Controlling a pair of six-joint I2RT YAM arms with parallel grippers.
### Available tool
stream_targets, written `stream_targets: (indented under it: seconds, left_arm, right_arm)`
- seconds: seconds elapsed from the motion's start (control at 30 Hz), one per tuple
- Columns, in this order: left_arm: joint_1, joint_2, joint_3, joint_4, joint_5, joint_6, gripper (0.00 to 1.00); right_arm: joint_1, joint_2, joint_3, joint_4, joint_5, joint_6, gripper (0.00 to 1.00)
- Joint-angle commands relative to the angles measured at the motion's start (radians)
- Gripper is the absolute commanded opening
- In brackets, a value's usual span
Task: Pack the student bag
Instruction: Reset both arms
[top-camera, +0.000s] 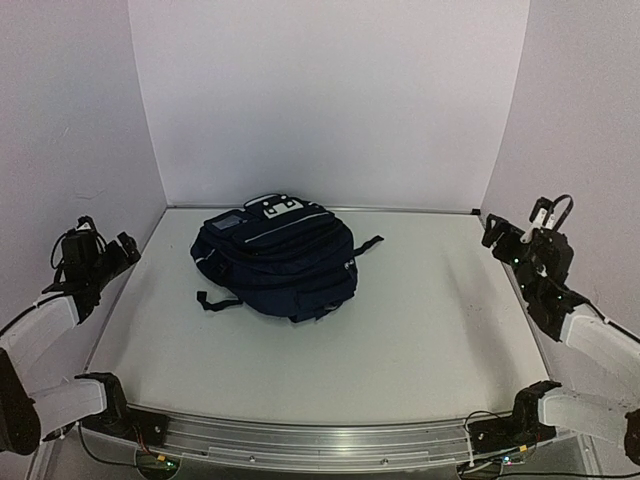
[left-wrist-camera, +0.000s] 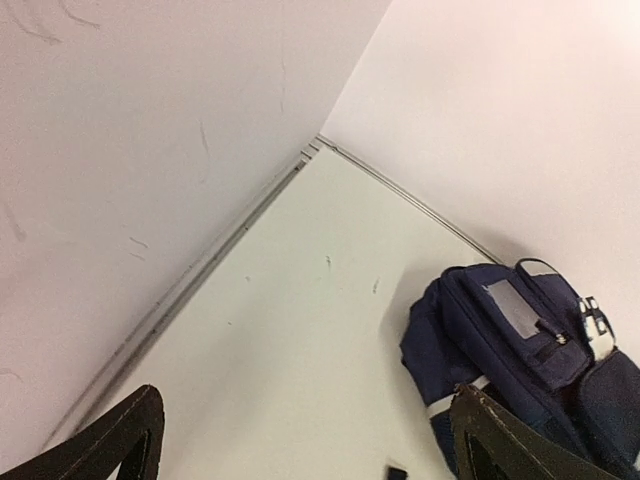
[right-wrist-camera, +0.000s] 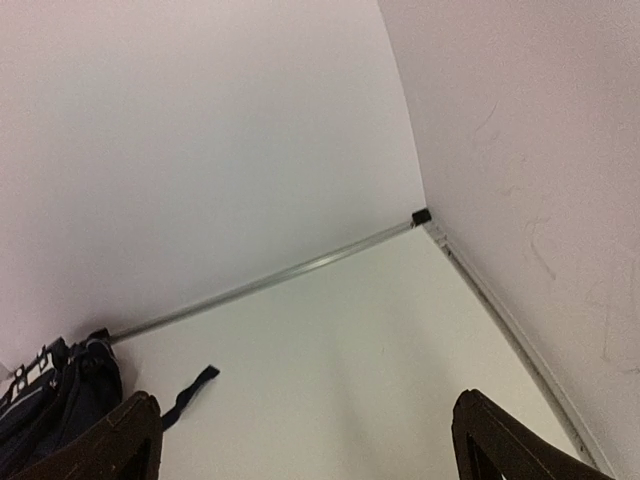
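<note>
The student bag (top-camera: 275, 262) is a navy blue backpack with thin pale stripes. It lies flat near the middle of the white table, towards the back, with its front pockets facing up. The left wrist view shows the student bag (left-wrist-camera: 520, 350) at the lower right, and the right wrist view shows its edge (right-wrist-camera: 50, 400) at the lower left. My left gripper (top-camera: 122, 250) hovers at the table's left edge, well apart from the bag, open and holding nothing (left-wrist-camera: 310, 445). At the right edge my right gripper (top-camera: 497, 234) is also open and holds nothing (right-wrist-camera: 310, 445).
White walls enclose the table (top-camera: 430, 330) on the left, back and right, with metal rails (right-wrist-camera: 270, 280) along their bases. A loose dark strap (top-camera: 368, 243) trails from the bag's right side, and another (top-camera: 215, 300) from its left. An aluminium rail (top-camera: 320, 440) runs along the near edge.
</note>
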Motion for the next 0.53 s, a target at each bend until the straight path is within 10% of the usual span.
stream_targets:
  seconds: [0.0, 0.5]
  left_arm:
    - [-0.001, -0.045, -0.112, 0.253, -0.124, 0.164, 1.0]
    - [-0.001, -0.078, -0.224, 0.366, -0.121, 0.186, 1.0]
  right_arm:
    - [0.003, -0.072, -0.173, 0.341, 0.147, -0.132, 0.98]
    - [0.004, -0.127, -0.296, 0.438, 0.128, -0.177, 0.98]
